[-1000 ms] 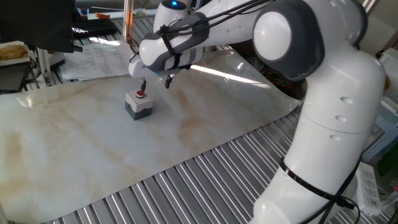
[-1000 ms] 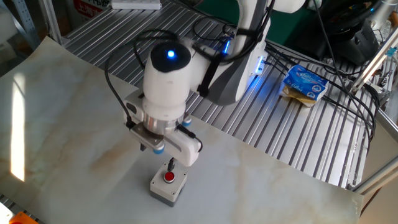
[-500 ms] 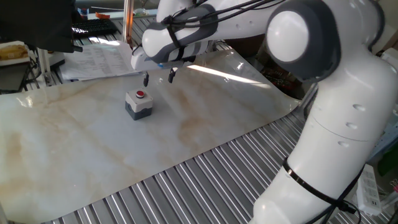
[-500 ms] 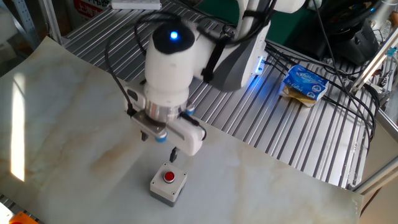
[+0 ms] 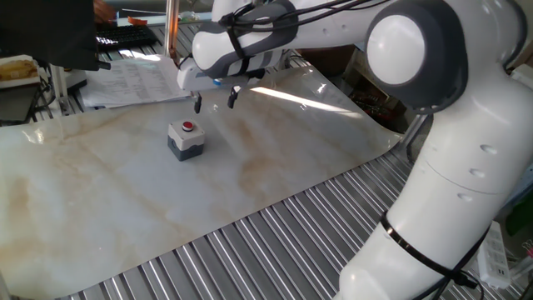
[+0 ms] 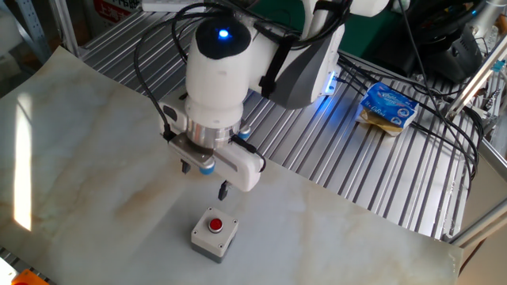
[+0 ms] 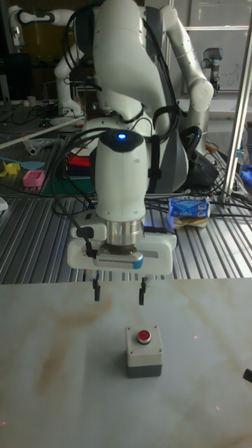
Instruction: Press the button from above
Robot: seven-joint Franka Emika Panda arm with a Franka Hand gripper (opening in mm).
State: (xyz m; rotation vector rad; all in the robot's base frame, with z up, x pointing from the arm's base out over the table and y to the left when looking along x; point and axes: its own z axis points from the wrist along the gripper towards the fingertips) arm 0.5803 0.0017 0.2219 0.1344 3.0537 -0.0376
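Note:
The button [image 5: 186,138] [image 6: 215,234] [image 7: 144,349] is a small grey box with a round red cap on top, resting on the marbled tabletop. My gripper [image 5: 214,102] [image 6: 204,180] [image 7: 119,290] hovers above it and a little behind, clear of the red cap. Its two thin dark fingers [image 7: 96,291] point straight down with a wide gap between them, so it is open and holds nothing.
The marbled sheet [image 5: 125,200] lies over a ribbed metal bench [image 6: 380,158]. A blue packet [image 6: 388,105] and black cables lie on the ribs behind. Papers [image 5: 125,79] sit at the sheet's far corner.
My gripper has risen from just above the red cap to well above the button and drifted slightly back. The button has stayed in place.

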